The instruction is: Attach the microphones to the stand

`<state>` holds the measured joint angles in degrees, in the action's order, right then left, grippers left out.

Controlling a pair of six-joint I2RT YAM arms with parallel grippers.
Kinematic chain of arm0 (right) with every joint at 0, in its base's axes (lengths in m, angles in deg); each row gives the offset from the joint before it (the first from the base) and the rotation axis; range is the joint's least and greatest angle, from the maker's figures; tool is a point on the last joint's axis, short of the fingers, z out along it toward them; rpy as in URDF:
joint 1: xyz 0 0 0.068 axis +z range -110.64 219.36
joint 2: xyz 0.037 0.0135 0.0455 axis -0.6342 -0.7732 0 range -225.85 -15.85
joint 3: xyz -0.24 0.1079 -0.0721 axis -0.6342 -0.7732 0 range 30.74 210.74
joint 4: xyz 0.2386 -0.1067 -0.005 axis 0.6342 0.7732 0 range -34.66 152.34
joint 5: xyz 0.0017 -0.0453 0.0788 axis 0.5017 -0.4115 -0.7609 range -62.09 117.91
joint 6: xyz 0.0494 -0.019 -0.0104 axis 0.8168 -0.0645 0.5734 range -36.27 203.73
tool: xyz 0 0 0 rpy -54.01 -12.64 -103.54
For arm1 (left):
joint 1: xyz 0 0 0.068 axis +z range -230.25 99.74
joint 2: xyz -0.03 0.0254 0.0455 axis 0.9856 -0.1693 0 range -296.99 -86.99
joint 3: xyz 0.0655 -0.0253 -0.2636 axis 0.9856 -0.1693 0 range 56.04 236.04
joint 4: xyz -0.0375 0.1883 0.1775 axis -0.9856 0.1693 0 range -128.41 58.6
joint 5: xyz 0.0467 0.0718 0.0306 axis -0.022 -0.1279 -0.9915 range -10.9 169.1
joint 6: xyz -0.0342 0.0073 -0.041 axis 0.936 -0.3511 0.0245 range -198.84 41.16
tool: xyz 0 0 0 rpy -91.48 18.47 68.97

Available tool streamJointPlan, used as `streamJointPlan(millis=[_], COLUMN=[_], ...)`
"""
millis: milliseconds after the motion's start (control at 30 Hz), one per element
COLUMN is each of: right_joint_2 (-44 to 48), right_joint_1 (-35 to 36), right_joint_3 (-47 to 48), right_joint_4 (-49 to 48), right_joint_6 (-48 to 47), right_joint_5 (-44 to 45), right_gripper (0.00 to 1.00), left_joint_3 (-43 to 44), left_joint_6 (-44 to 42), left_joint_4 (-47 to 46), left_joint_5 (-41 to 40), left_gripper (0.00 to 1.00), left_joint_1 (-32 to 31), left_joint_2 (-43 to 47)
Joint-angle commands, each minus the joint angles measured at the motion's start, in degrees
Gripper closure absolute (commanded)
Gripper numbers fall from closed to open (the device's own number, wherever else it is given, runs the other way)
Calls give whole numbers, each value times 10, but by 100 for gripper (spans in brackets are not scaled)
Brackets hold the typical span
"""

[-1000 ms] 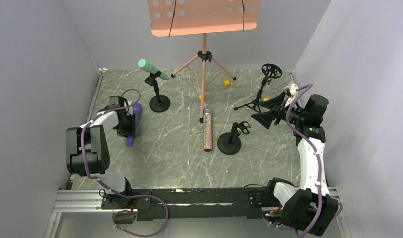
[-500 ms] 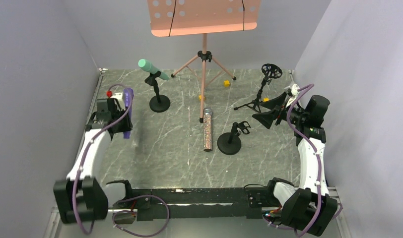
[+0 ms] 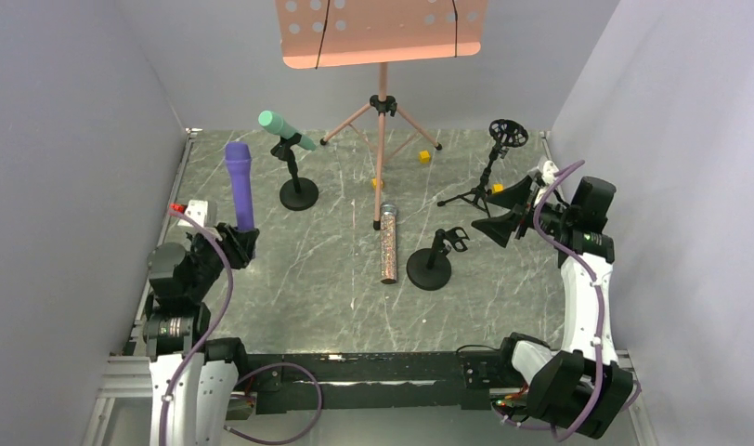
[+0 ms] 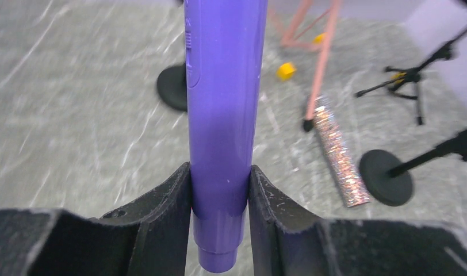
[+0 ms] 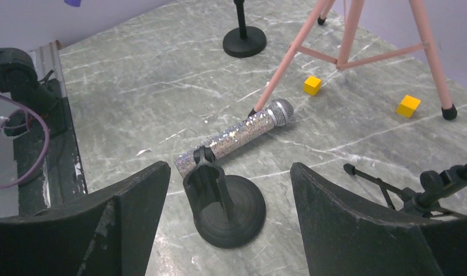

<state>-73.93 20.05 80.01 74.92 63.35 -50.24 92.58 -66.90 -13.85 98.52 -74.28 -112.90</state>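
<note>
A purple microphone (image 3: 239, 181) stands upright off the table at the left, and my left gripper (image 3: 237, 243) is shut on its lower end. In the left wrist view the purple microphone (image 4: 222, 115) fills the gap between both pads of the left gripper (image 4: 219, 195). A mint-green microphone (image 3: 282, 127) sits clipped in a round-base stand (image 3: 299, 194). A glittery microphone (image 3: 388, 243) lies flat mid-table. Right of it stands an empty round-base stand (image 3: 431, 265). My right gripper (image 3: 503, 209) is open, and in its wrist view the right gripper (image 5: 230, 169) frames that empty stand (image 5: 228, 207) and the glittery microphone (image 5: 237, 138).
A pink music stand (image 3: 383, 102) on a tripod rises at the back centre. A black tripod stand (image 3: 489, 177) with a ring holder is at the back right. Small yellow cubes (image 3: 424, 156) lie near the tripod feet. Walls close in on both sides.
My left arm has lifted the purple microphone off the table, turning it upright. The right arm has barely moved.
</note>
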Motion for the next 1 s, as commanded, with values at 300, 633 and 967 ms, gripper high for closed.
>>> streamJointPlan(millis=[300, 633, 967], right_joint_2=[-71, -18, -7], right_joint_1=[79, 191, 205], right_joint_3=[259, 153, 132], right_joint_4=[340, -116, -202], right_joint_6=[-193, 279, 372], right_joint_5=[-45, -50, -41], right_gripper=[11, 10, 9], left_joint_3=[3, 93, 167], left_joint_6=[121, 88, 100], left_joint_4=[-358, -539, -632], left_joint_5=[118, -33, -76], left_gripper=[100, 100, 100], left_joint_1=[-234, -527, -624], left_joint_2=[-56, -300, -454])
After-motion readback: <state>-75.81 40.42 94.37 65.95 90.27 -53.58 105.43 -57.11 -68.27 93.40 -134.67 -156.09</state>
